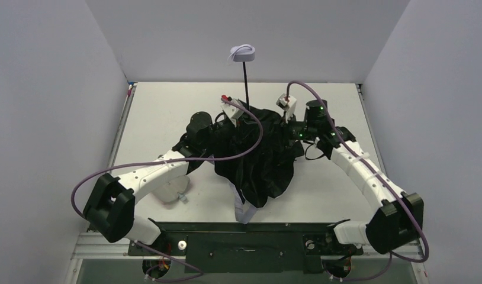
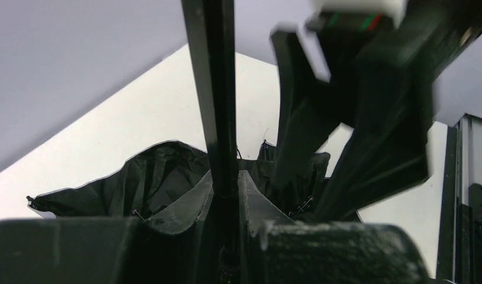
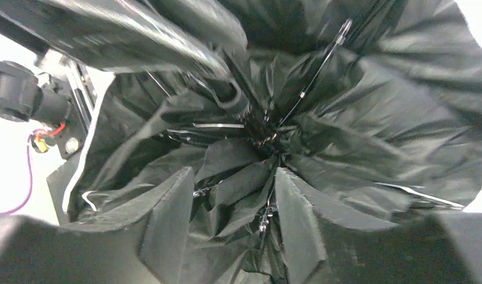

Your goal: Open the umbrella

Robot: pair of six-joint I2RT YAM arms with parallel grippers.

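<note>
At left, pouch: a pale sleeve pouch [image 1: 172,194] lies on the surface [image 1: 161,112] under the left forearm, apart from the work.

Left fingers: reaching in from the left, the left fingers [image 2: 188,207] are pressed close on either side of the thin black shaft [image 2: 218,89], pinching it just above where the lining gathers. I judge this a steadying hold that props the shaft up while the other arm works.

Umbrella: the umbrella [image 1: 256,160] sits in the middle of the surface, between the two arms.

Handle: the small pale handle [image 1: 242,54] tops the shaft on the far side, well clear of both arms.

Canopy: the canopy [image 3: 369,118] shows its black lining and is slumped in loose folds around the shaft. A pale strip of outer fabric shows at its near edge. The thin ribs are drawn in toward the hub, so it is not yet open.

Right fingers: coming from the right, the right fingers [image 3: 167,231] are spread, with bunched lining and ribs between them. They point at the hub where the ribs meet, and I cannot tell whether they touch the fabric.

Step in hand: probably finding the sliding collar inside the folds, so it can be pushed along the held shaft.

Risk: loose lining crowds the hub, so the spread fingers may close on cloth or a rib instead of the collar.
</note>
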